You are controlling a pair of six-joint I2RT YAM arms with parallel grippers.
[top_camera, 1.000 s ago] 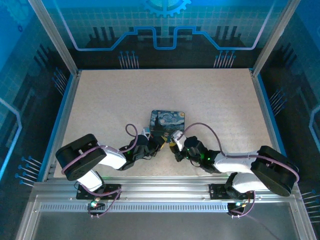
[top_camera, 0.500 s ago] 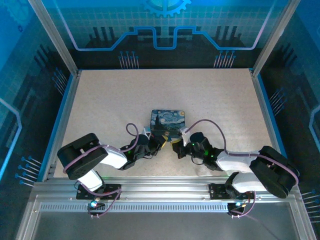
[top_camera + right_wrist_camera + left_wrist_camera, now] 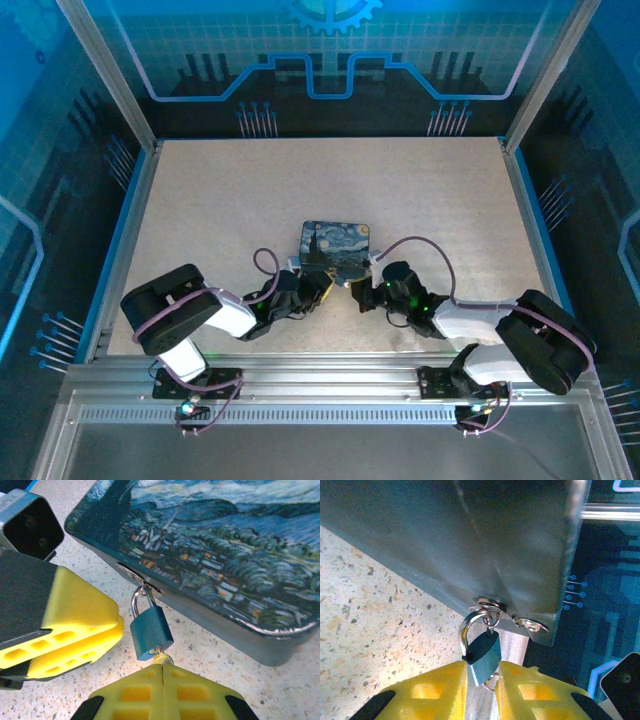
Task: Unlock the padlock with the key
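This is looking like a robotics lab cell. Aluminium framing (image 3: 320, 375) and blue circuit-print panels (image 3: 420, 40) are enclosing the table (image 3: 250, 190).

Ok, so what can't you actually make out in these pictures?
- Key: right wrist view, mostly buried between the shut right claw and the padlock.
- Left claw: left wrist view, whether it grips the padlock is unclear; the padlock's base shows between its fingers.
- Top view: padlock and key too small to pick out between the claws.
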